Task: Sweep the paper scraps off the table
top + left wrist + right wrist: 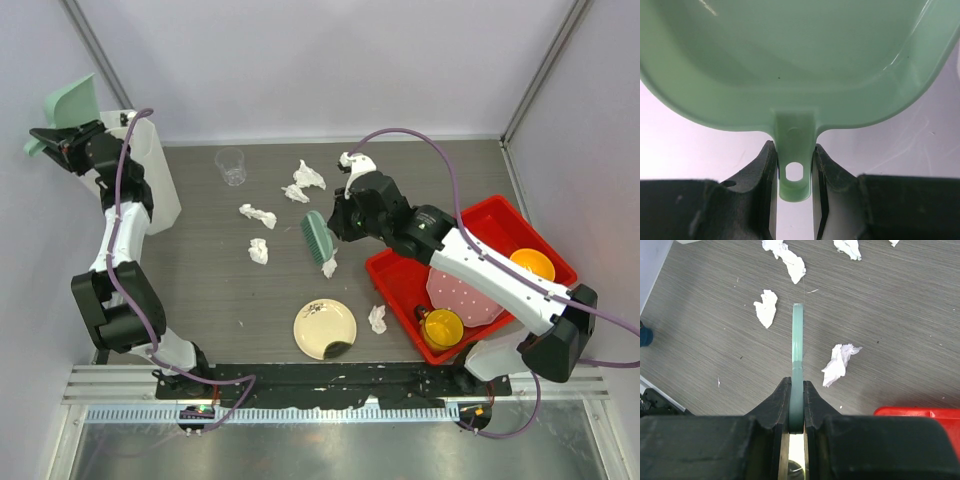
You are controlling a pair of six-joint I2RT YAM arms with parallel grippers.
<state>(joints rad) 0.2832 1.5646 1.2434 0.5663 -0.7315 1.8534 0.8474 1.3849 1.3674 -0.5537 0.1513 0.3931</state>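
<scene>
- Right gripper (796, 390) is clenched on the brush (798, 335), whose long axis points straight away across the table (700, 340).
- Paper scraps (840, 362) lie scattered ahead of the brush, with the nearest just beside it.
- Left gripper (794, 167) pinches the dustpan (790, 60) by its tab, well apart from the scraps, so the right arm is nearer.

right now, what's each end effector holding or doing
Left end effector: closed on the green dustpan, by its handle tab.
Right end effector: closed on the green brush.
</scene>
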